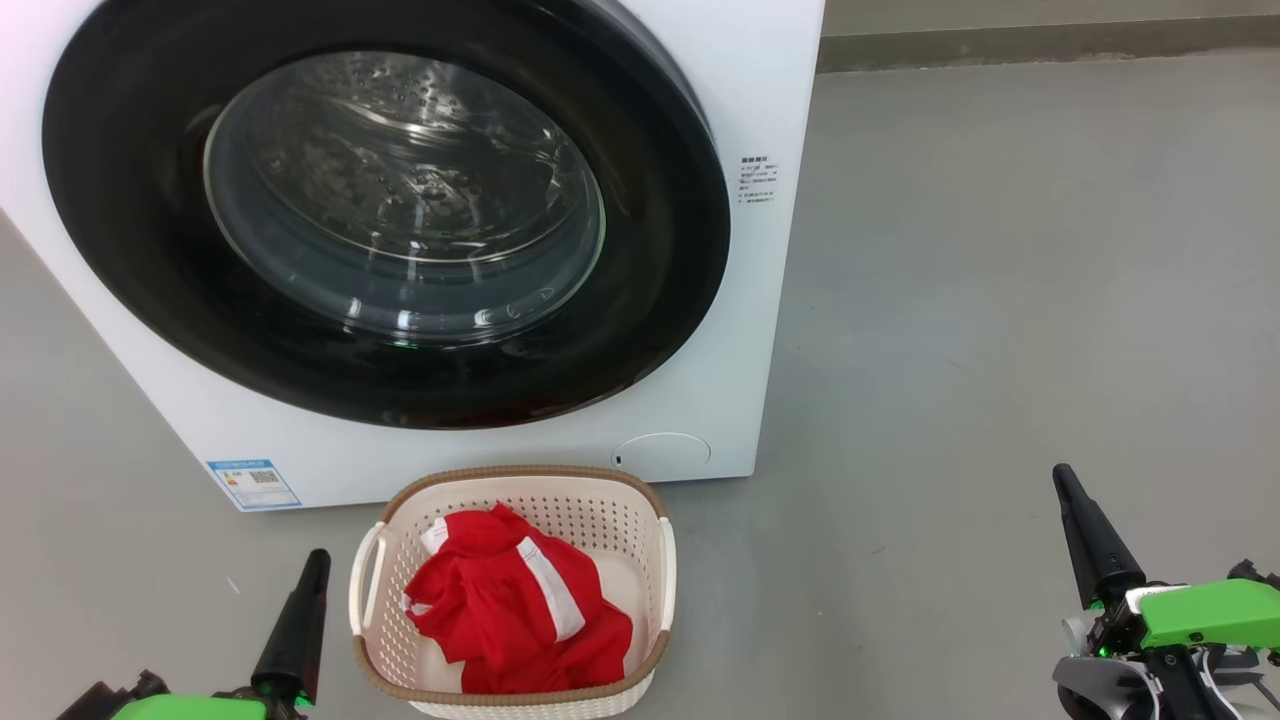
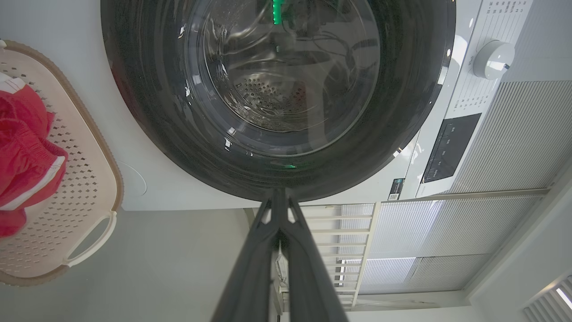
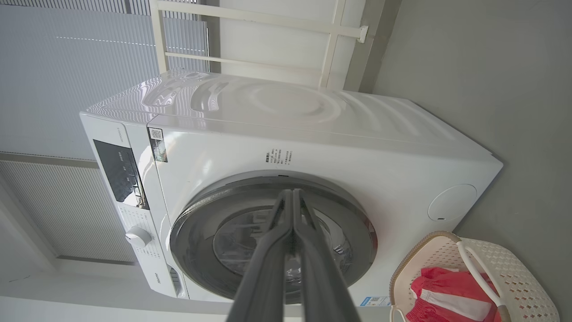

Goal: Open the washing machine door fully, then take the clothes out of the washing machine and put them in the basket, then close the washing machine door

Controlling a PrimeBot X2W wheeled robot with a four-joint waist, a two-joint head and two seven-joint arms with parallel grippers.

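The white washing machine (image 1: 740,90) (image 3: 313,152) stands ahead with its round black-rimmed door (image 1: 390,210) (image 2: 277,89) (image 3: 272,241) lying flat against the front, the steel drum visible through the glass. On the floor just before it sits the cream basket (image 1: 640,520) (image 2: 85,179) (image 3: 496,268) holding the red clothes (image 1: 510,610) (image 2: 22,152) (image 3: 447,299) with white bands. My left gripper (image 1: 318,555) (image 2: 278,192) is shut and empty, low beside the basket's left. At the lower right, away from the machine, my right gripper (image 1: 1062,472) (image 3: 292,192) is also shut and empty.
Grey floor (image 1: 1000,300) spreads to the right of the machine. A white railing (image 3: 250,18) and ribbed wall panels (image 2: 505,134) stand behind it. The control dial (image 2: 491,58) and dark panel (image 3: 118,174) sit on the machine's top strip.
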